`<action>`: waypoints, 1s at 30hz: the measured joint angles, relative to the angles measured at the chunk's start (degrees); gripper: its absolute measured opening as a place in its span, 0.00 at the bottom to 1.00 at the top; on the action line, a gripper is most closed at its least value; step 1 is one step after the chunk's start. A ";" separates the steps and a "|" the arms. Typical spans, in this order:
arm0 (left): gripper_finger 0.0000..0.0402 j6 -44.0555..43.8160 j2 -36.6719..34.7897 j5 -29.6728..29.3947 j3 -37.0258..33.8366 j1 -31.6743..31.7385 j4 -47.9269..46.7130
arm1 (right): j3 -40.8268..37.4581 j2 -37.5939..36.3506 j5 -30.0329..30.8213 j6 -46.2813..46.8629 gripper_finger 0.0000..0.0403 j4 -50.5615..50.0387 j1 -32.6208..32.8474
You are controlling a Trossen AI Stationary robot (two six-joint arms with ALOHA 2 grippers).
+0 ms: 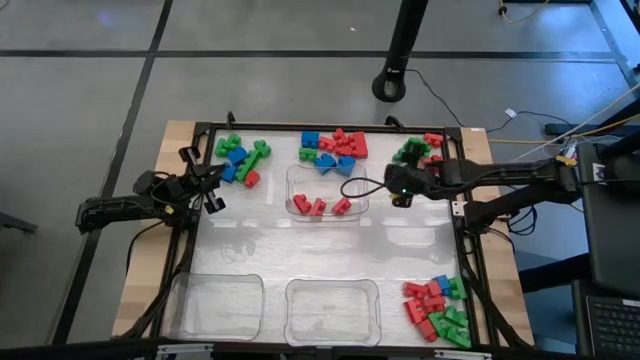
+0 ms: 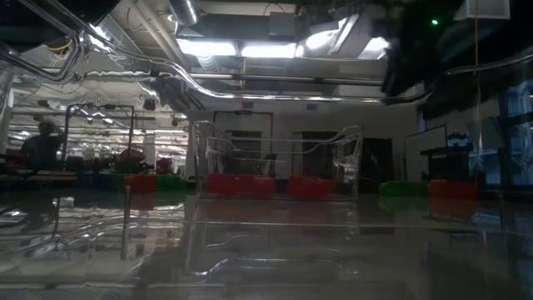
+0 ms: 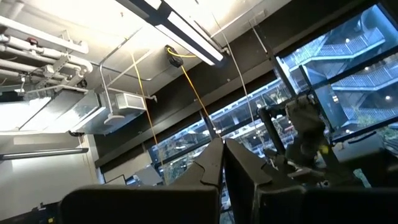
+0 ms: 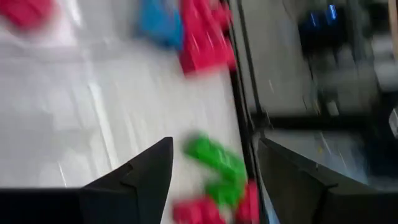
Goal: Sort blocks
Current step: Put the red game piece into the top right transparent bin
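Observation:
Red, green and blue blocks lie in heaps on the white table: far left (image 1: 240, 160), far middle (image 1: 335, 150), far right (image 1: 418, 150) and near right (image 1: 436, 308). Several red blocks (image 1: 318, 206) lie in a clear tray (image 1: 298, 176) at the far middle. My right gripper (image 1: 392, 190) hangs above the table just right of that tray, open with nothing between its fingers; its wrist view shows a green block (image 4: 214, 158) and red blocks (image 4: 205, 37) on the table below. My left gripper (image 1: 212, 198) waits at the left edge, shut (image 3: 222, 155) and tilted upward.
Two more clear trays stand at the near edge, one at the near left (image 1: 215, 305) and one at the near middle (image 1: 332, 310). A black frame (image 1: 462, 215) borders the table. The white middle of the table (image 1: 320, 250) has no blocks on it.

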 joint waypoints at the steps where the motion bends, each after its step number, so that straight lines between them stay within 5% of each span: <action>1: 0.01 0.00 0.00 0.00 0.00 0.02 -0.02 | -0.47 0.02 0.73 2.44 0.58 -1.95 -0.65; 7: 0.01 0.00 0.00 0.00 0.00 0.02 0.09 | -6.50 0.22 -4.19 11.45 0.58 -4.02 -9.42; 14: 0.01 1.09 0.00 0.00 0.00 0.01 0.46 | -13.71 0.24 -15.09 11.77 0.58 -0.64 -22.56; 30: 0.01 0.25 0.00 0.00 0.00 0.00 0.46 | -15.45 0.24 -18.46 16.96 0.58 9.61 -36.50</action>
